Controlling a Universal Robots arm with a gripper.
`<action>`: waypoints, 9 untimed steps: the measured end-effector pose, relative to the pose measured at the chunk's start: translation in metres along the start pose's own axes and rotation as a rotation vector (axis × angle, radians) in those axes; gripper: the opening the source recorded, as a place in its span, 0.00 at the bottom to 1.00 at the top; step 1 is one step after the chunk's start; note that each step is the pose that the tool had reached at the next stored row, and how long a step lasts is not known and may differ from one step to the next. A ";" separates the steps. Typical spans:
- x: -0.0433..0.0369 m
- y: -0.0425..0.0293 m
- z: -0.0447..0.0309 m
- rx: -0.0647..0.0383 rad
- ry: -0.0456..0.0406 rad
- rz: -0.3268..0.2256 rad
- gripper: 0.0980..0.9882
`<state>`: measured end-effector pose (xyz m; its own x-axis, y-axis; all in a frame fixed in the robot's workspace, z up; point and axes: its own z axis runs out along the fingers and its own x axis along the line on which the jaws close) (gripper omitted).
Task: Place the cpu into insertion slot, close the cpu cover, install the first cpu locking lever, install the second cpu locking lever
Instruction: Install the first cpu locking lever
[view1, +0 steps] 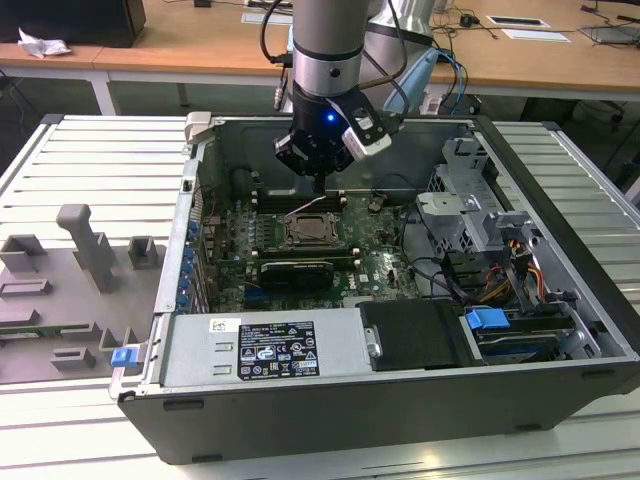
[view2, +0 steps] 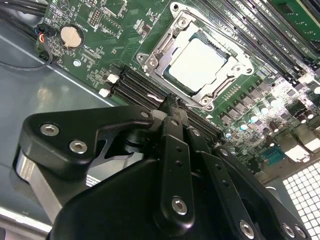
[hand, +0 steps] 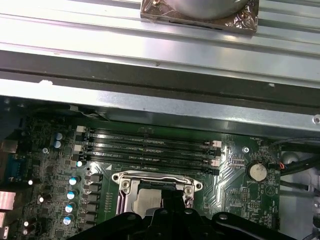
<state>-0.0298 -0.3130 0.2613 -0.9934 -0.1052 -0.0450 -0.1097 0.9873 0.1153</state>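
The cpu (view2: 195, 62) lies pale and square in the insertion slot (view1: 308, 232) on the green motherboard. The cpu cover (view2: 226, 85), a silver frame, lies flat around the chip's face. My gripper (view2: 172, 104) hangs just above the socket's edge on the memory-slot side, its two thin black fingers (view2: 170, 135) pressed together with nothing seen between them. In the exterior view my gripper (view1: 318, 186) stands over the socket's far edge, and a thin pale rod (view1: 306, 206) slants up beside it. In the first wrist view the fingertips (hand: 172, 196) overlap the cpu (hand: 147, 201).
Long black memory slots (hand: 150, 145) run beside the socket. A coin battery (view2: 71, 36), an expansion card (view1: 295, 270), the power supply (view1: 265, 345) and a drive cage (view1: 470, 210) crowd the open case. A grey fixture (view1: 85, 245) stands at the exterior view's left.
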 end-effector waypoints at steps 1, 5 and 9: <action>0.0000 0.0000 0.0000 0.000 0.0001 0.000 0.01; 0.0000 -0.0001 0.0007 0.000 -0.0001 0.000 0.01; 0.0004 -0.0003 0.0031 -0.009 -0.0013 0.002 0.01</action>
<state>-0.0301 -0.3129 0.2582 -0.9936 -0.1032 -0.0460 -0.1082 0.9864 0.1240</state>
